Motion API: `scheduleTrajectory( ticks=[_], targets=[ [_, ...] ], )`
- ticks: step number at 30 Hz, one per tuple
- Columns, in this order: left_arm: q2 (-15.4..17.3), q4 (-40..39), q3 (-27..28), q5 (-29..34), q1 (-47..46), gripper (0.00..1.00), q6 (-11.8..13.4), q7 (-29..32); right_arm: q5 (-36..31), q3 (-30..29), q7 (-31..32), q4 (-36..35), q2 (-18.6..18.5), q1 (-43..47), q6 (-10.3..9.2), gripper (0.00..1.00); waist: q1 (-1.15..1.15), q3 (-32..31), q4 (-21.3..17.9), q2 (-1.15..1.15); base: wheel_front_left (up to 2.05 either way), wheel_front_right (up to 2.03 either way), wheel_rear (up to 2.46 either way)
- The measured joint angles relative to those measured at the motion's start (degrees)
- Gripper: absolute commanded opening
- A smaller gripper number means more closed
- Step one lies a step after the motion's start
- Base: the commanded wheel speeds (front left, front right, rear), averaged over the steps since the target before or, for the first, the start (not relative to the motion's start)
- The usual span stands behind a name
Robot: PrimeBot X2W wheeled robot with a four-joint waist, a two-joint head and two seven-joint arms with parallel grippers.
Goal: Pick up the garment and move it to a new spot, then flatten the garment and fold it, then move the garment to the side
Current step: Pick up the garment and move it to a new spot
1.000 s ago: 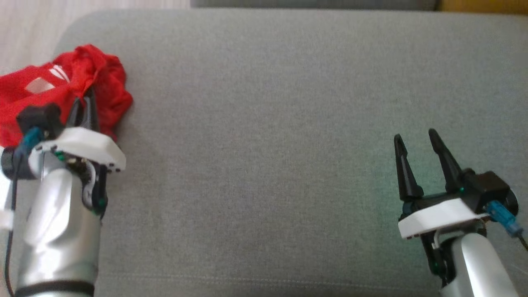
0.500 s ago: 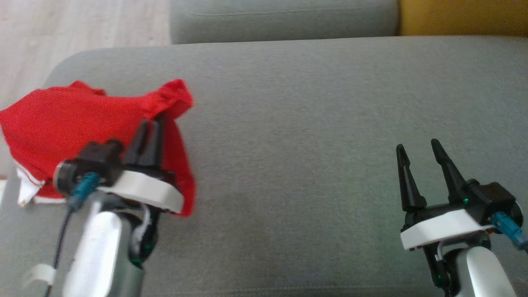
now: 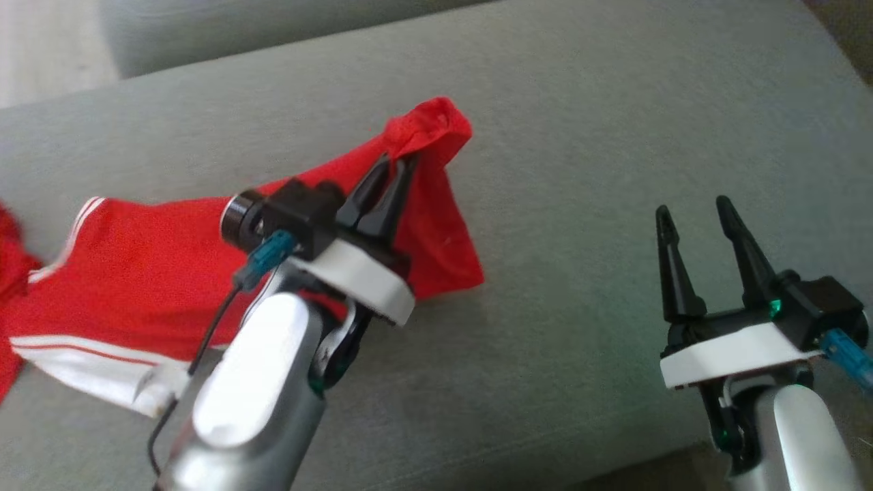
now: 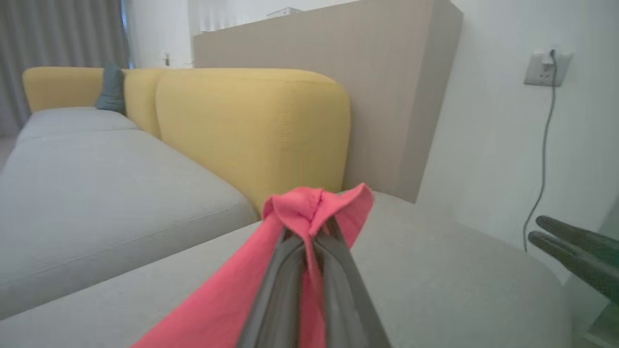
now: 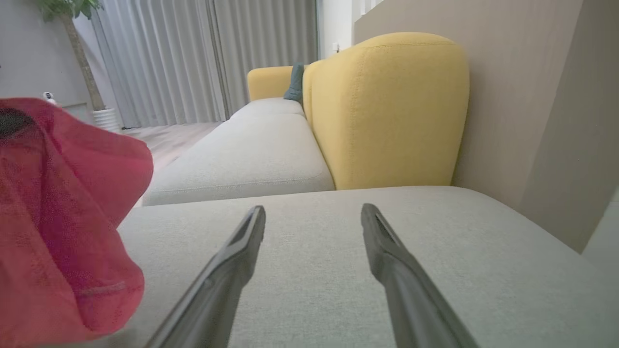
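Compared with one second earlier, the head view has shifted and tilted, so camera movement must be allowed for. The red garment [image 3: 136, 273], formerly bunched at the left end of the grey seat cushion [image 3: 580, 136], is now drawn out along the cushion toward its middle. A gathered corner is clamped between the closed fingers of the left gripper [image 3: 397, 161] and held raised. The right gripper [image 3: 692, 208] is unchanged: jaws spread wide, nothing held, well apart from the garment. The garment's left portion is cut off by the frame edge, and part of its lower hem is hidden behind the left forearm [image 3: 252, 382]. In the right wrist view the cloth is blurred and cropped
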Motion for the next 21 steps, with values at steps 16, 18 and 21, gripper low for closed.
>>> scheduleTrajectory(
  ticks=[16, 18, 21],
  targets=[
    [-0.3, 17.8, -7.5, -7.2, -15.9, 0.00, 4.7, -0.4, 3.5, 1.3, -3.3, 1.8, 0.3, -3.0, 0.00, 1.00, 0.00, 10.8, -11.2, 0.00, 0.00, 0.00, 0.00],
    [-0.3, 21.2, -7.8, -7.8, -16.9, 0.00, 4.5, -0.3, 3.6, 1.7, -3.8, 2.5, 0.3, -3.5, 0.00, 1.00, 0.00, 11.9, -11.9, 0.00, 0.00, 0.00, 0.00],
    [-0.3, 25.0, -8.8, -8.8, -17.9, 1.00, 3.7, 0.2, 4.1, 2.0, -4.4, 3.5, 0.3, -3.6, 0.00, 1.00, 0.01, 12.8, -12.2, 0.00, 0.00, 0.00, 0.00]
  ],
)
